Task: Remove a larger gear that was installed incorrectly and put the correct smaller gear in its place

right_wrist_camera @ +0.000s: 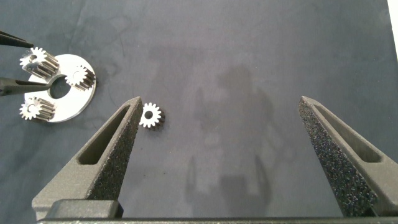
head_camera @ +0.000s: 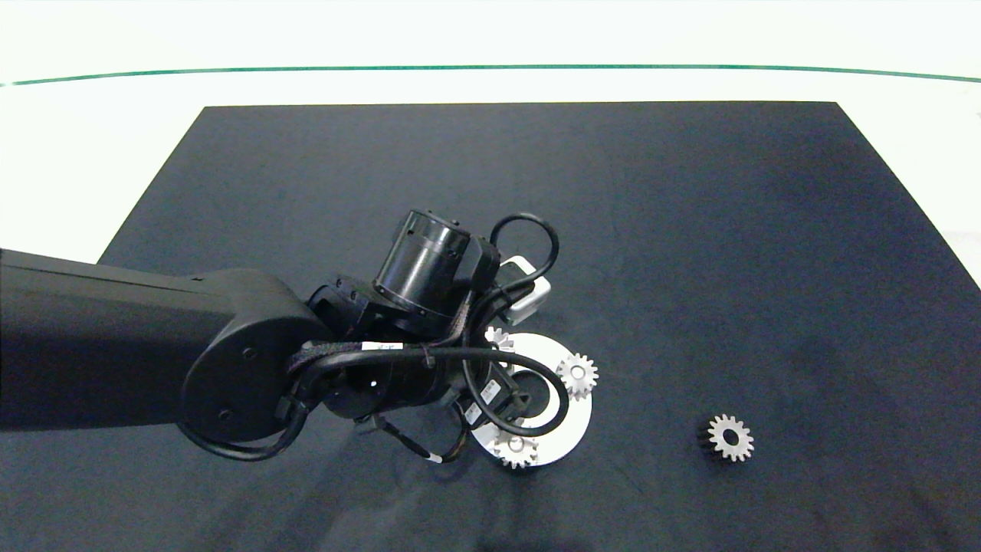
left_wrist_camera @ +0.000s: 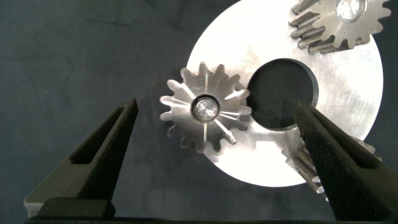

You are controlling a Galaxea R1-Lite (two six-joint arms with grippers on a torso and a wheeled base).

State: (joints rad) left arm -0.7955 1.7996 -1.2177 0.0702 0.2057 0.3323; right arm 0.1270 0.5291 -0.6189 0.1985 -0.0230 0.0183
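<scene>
Dark matting covers your counter [head_camera: 690, 230], where the left tool [left_wrist_camera: 214, 134] hangs wide around the larger gear [left_wrist_camera: 205, 111] pinned on the round plate [left_wrist_camera: 348, 93]; it looks rigid, slick metal, so pinch across its teeth. You have four gears: three mounted, the smaller gear [head_camera: 729, 438] loose alongside; the right tool [right_wrist_camera: 221, 134] gapes idle.
</scene>
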